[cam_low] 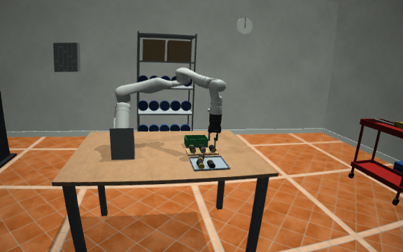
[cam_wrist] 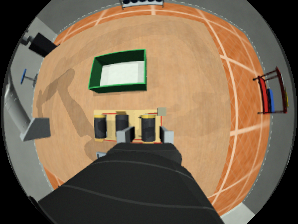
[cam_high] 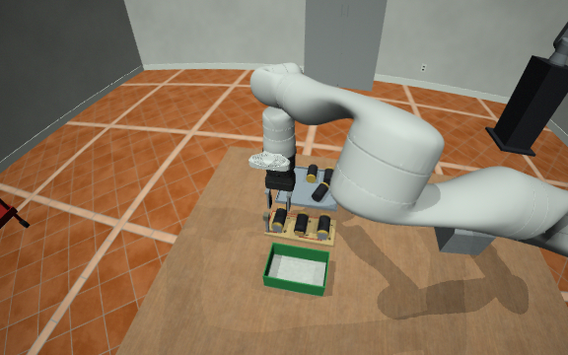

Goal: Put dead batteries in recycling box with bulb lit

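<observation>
Tool: In the top view, the tool (cam_high: 278, 205) (cam_low: 212, 142) (cam_wrist: 147, 132) hung fingers down, nearly fully open and holding nothing, above the end battery (cam_high: 279, 218) (cam_low: 212, 149) (cam_wrist: 148, 128), likely to clear or straddle it
Holder: Three batteries lay side by side in the holder (cam_high: 291, 230) (cam_low: 189, 152) (cam_wrist: 135, 122), presumably to feed the bulb, whose light could not be made out
Tray: The exterior view laid out the tray (cam_high: 296, 184) (cam_low: 222, 162) and its loose batteries (cam_high: 312, 173) (cam_low: 211, 164), probably spares or suspects; the arm partly covered them from the top
Gap: That view also showed the tool's height over the surface (cam_high: 205, 296) (cam_low: 152, 168) (cam_wrist: 185, 60), which the wrist view flattened
Fingers: The wrist view alone set the end battery plainly between the spread fingers, seemingly lined up
Recycling box: Upright on the surface, the recycling box (cam_high: 294, 286) (cam_low: 196, 141) (cam_wrist: 120, 89) showed no battery inside from top or wrist; the exterior view hid its floor
</observation>
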Robot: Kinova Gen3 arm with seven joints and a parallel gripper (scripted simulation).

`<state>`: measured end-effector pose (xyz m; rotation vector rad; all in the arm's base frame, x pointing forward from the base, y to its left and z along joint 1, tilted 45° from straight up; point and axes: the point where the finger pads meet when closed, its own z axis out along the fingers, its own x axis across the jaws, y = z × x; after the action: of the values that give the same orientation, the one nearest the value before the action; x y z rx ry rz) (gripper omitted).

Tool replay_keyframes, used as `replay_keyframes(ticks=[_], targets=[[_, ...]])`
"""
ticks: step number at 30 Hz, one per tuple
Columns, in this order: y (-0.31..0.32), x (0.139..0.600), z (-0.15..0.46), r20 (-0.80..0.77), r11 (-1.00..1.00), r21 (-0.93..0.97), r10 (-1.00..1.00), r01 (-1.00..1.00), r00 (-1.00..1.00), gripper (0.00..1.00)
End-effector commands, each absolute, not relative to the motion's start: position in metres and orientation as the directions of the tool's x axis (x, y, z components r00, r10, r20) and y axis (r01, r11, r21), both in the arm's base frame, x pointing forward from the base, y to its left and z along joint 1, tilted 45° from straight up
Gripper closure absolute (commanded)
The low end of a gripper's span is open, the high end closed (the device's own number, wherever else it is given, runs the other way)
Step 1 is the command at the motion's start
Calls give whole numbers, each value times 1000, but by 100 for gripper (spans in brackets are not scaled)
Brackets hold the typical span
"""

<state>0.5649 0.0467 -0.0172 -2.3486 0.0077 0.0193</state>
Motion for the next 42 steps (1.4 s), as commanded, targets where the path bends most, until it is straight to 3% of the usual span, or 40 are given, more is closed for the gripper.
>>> replay_keyframes(ticks=[1, 21, 31, 42], targets=[[46, 566, -16, -15, -702, -712, -1, -11, 1000, 10], [45, 566, -16, -15, -702, -712, -1, -11, 1000, 10], [5, 566, 23, -15, -702, -712, -1, -11, 1000, 10], [6, 566, 25, -15, -702, -712, -1, -11, 1000, 10]])
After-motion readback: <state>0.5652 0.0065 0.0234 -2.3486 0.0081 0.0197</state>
